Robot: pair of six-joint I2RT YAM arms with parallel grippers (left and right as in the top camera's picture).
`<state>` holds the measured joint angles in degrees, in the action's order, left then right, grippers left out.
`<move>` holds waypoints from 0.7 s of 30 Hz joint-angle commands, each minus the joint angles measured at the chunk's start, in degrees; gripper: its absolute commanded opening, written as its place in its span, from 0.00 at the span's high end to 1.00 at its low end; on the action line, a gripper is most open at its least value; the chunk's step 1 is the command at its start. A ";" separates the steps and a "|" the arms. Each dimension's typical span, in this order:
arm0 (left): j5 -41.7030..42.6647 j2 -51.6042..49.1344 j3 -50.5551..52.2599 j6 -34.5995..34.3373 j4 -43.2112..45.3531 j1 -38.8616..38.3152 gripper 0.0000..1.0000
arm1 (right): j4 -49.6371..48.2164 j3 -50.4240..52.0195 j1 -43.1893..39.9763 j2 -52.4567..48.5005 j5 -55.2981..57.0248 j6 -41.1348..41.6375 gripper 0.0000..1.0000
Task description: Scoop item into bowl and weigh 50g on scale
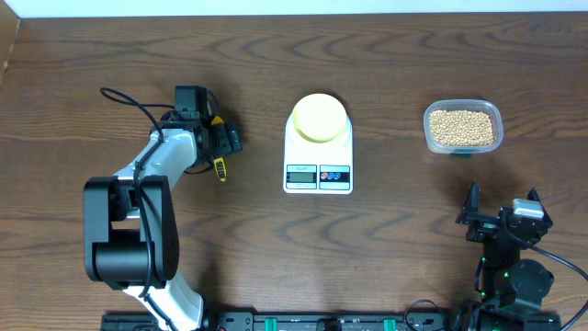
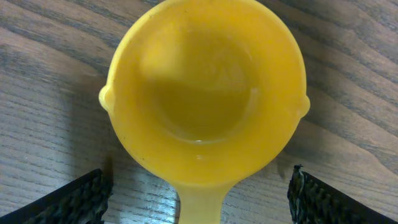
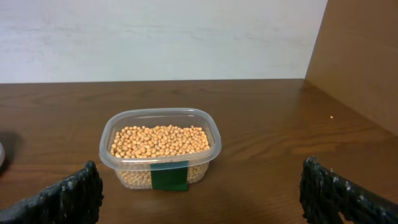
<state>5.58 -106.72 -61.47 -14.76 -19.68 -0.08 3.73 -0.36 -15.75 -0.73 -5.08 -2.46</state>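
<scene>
Your left pincer point(image 1: 220, 140) hangs spread wide over the yellow scoop point(image 2: 205, 106). Its fingers point(image 2: 68, 200) stand either side of the handle root without touching it, so nothing is pinched yet. I judge it is lined up this way to close on the handle. The scoop lies on the desk point(image 1: 386, 248) in the left half, cup up and empty. Your right pincer point(image 1: 503, 204) is spread too and holds nothing; it sits near the front right corner, facing the clear tub point(image 3: 205, 163) and well apart from it. The beans point(image 3: 158, 142) fill that tub toward the back right. The bowl point(image 1: 319, 118) sits on the rear of the scale point(image 1: 318, 176) at mid-desk, which leaves the display uncovered for you to read. No beans show in the bowl, so scooping has not begun.
</scene>
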 commanded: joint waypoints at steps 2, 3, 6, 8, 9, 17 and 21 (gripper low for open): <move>-0.28 -0.46 1.38 0.07 -0.76 0.09 0.06 | 0.28 0.04 0.20 0.09 0.28 0.72 0.01; -0.28 -0.46 1.38 0.07 -0.76 0.09 0.06 | 0.28 0.04 0.20 0.09 0.28 0.72 0.01; -0.28 -0.46 1.38 0.07 -0.76 0.09 0.06 | 0.28 0.04 0.20 0.09 0.28 0.72 0.01; -0.28 -0.46 1.38 0.07 -0.76 0.09 0.06 | 0.28 0.04 0.20 0.09 0.28 0.72 0.01; -0.28 -0.46 1.38 0.07 -0.76 0.09 0.06 | 0.28 0.04 0.20 0.09 0.28 0.72 0.01; -0.28 -0.46 1.38 0.07 -0.74 0.09 0.06 | 0.28 0.04 0.20 0.09 0.28 0.72 0.01; -0.31 -0.46 1.38 0.07 -0.52 0.09 0.02 | 0.28 0.04 0.20 0.09 0.28 0.72 0.01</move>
<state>5.61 -106.72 -61.47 -14.76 -19.57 -0.12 3.73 -0.36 -15.75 -0.73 -5.08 -2.46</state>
